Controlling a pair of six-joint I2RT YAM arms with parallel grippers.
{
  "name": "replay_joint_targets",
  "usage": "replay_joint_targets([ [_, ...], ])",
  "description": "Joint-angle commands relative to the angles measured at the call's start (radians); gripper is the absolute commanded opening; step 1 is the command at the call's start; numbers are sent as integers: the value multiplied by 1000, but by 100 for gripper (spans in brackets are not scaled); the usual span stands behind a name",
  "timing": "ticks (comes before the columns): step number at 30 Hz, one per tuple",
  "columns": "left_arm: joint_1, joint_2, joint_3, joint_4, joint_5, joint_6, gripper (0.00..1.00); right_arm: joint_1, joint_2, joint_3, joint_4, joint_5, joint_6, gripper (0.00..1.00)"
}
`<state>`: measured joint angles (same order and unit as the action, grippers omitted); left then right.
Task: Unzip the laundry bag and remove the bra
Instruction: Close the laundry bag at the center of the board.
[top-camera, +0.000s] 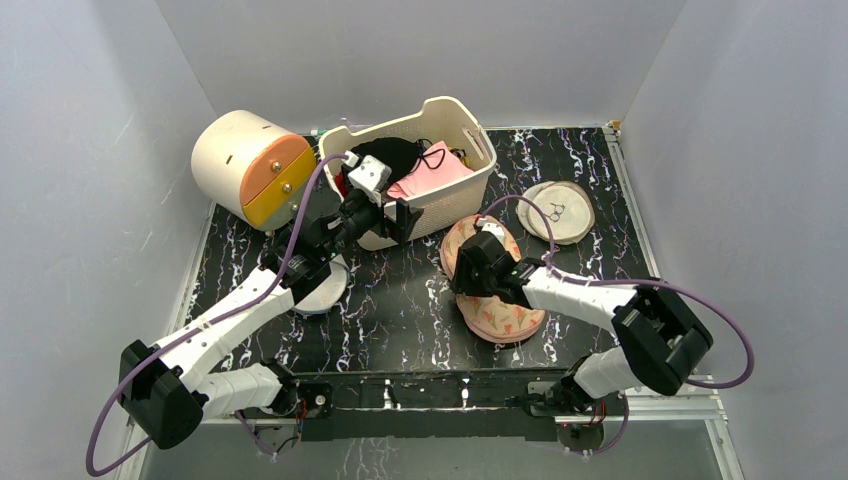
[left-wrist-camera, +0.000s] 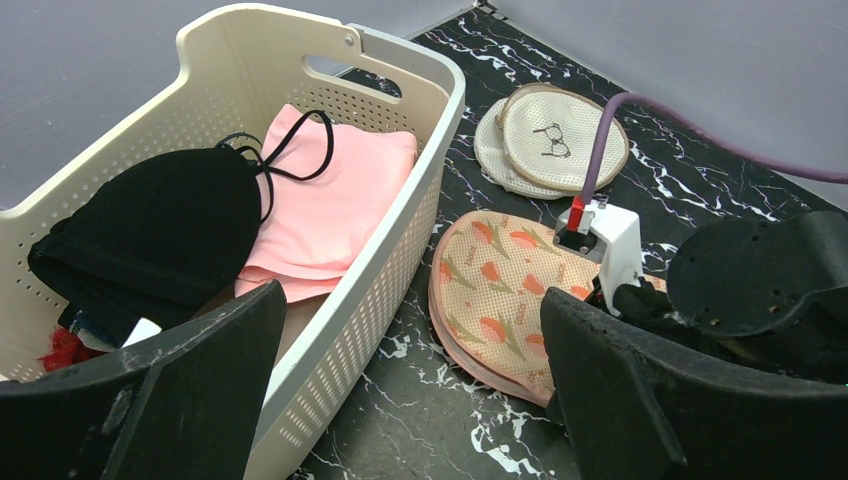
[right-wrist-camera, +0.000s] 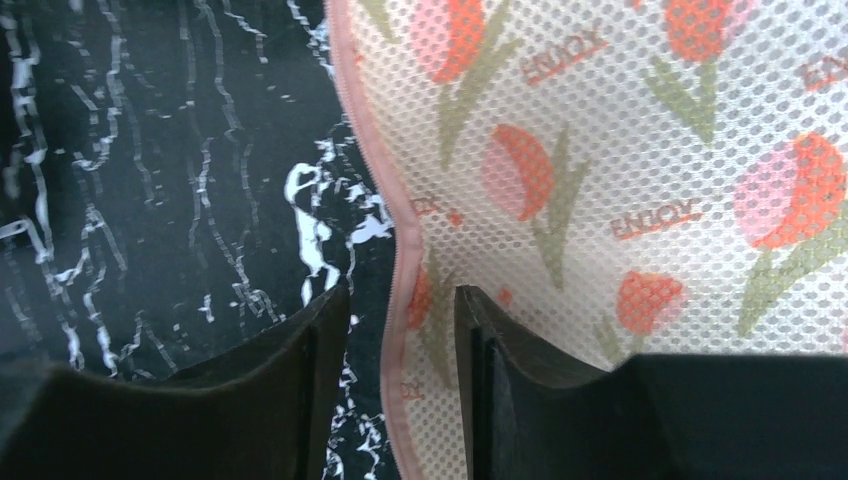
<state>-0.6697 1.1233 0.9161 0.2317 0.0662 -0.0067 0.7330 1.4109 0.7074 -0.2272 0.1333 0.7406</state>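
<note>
The laundry bag (top-camera: 500, 318) lies flat and closed on the black marble table, right of centre; its floral mesh and pink trim show in the left wrist view (left-wrist-camera: 495, 290) and close up in the right wrist view (right-wrist-camera: 600, 150). My right gripper (top-camera: 468, 278) sits low over the bag's left edge, jaws narrowly apart (right-wrist-camera: 400, 310) with the pink zipper trim between them, not pinched. The black bra (top-camera: 385, 155) lies in the basket, its thin straps over a pink garment (left-wrist-camera: 160, 225). My left gripper (top-camera: 385, 222) hovers wide open and empty at the basket's front wall (left-wrist-camera: 410, 400).
The cream perforated basket (top-camera: 462, 190) (left-wrist-camera: 385, 250) stands at the back centre, holding a pink garment (left-wrist-camera: 335, 205). A cream cylinder with an orange face (top-camera: 245, 165) is at the back left. Two round beige mesh discs (top-camera: 560, 212) (left-wrist-camera: 560, 135) lie at the right. A white mesh bag (top-camera: 325, 292) lies under my left arm.
</note>
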Motion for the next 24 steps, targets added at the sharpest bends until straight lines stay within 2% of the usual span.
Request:
replay_joint_targets([
  [1, -4, -10, 0, 23, -1, 11, 98, 5, -84, 31, 37, -42, -6, 44],
  [3, -4, -8, 0, 22, 0, 11, 98, 5, -105, 52, 14, -65, -14, 47],
  [9, -4, -5, 0, 21, -6, 15, 98, 4, -157, 52, 45, -196, -64, 65],
  [16, -4, -4, -6, 19, -8, 12, 98, -30, -218, 71, -11, -109, -199, 85],
  [19, -4, 5, -12, 24, -46, 11, 98, -115, -251, 88, -30, -120, -259, 93],
  [24, -2, 29, -17, 16, -165, 17, 99, -345, -348, 127, -69, -233, -338, 98],
])
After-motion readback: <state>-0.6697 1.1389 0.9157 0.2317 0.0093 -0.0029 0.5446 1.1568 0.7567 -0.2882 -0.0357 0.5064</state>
